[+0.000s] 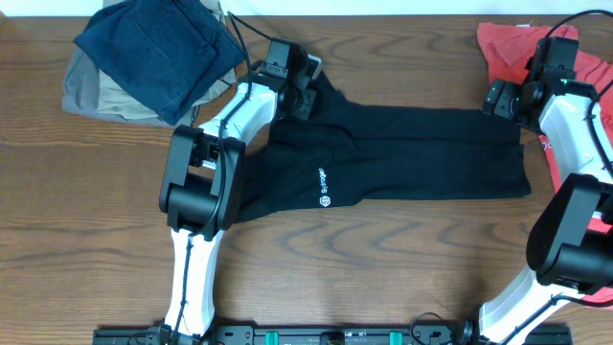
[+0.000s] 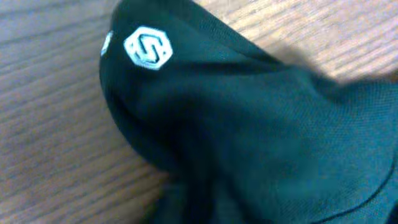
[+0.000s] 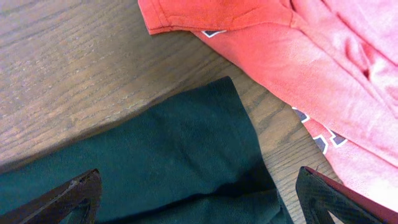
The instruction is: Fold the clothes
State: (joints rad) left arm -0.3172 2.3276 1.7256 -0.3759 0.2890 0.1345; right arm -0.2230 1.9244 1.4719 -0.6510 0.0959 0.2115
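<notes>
A black garment (image 1: 402, 153) with a small white logo (image 1: 326, 201) lies spread across the middle of the wooden table. My left gripper (image 1: 299, 96) is at its upper left corner. In the left wrist view, dark cloth (image 2: 261, 124) with a white hexagon logo (image 2: 147, 48) bunches up close and hides the fingers, which look shut on it. My right gripper (image 1: 500, 99) is at the garment's right end. Its fingers (image 3: 199, 205) are wide open, straddling the cloth's corner (image 3: 186, 155) just above it.
A red garment (image 1: 508, 43) lies at the back right, right next to the right gripper, and it also shows in the right wrist view (image 3: 323, 62). A navy garment (image 1: 153, 48) sits on a beige one (image 1: 91, 91) at the back left.
</notes>
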